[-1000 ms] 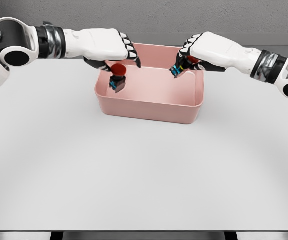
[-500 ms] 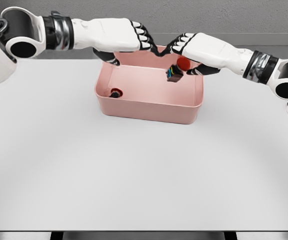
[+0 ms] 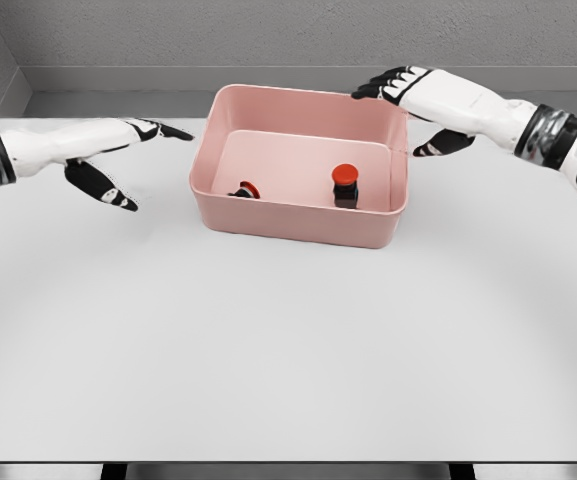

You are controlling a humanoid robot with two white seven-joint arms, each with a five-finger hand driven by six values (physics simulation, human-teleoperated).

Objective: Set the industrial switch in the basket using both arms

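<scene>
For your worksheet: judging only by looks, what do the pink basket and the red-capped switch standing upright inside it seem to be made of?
Pink basket: probably moulded plastic, matte; smooth even walls, rounded corners, no weave.
Upright switch: likely hard plastic, a smooth red cap on a dark body; too small to tell whether any of it is metal.

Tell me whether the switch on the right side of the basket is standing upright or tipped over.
Upright: the right industrial switch stands inside the pink basket, red button on top, dark body below.

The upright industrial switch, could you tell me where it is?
In the head view, it stands inside the pink basket, right of centre.
</scene>
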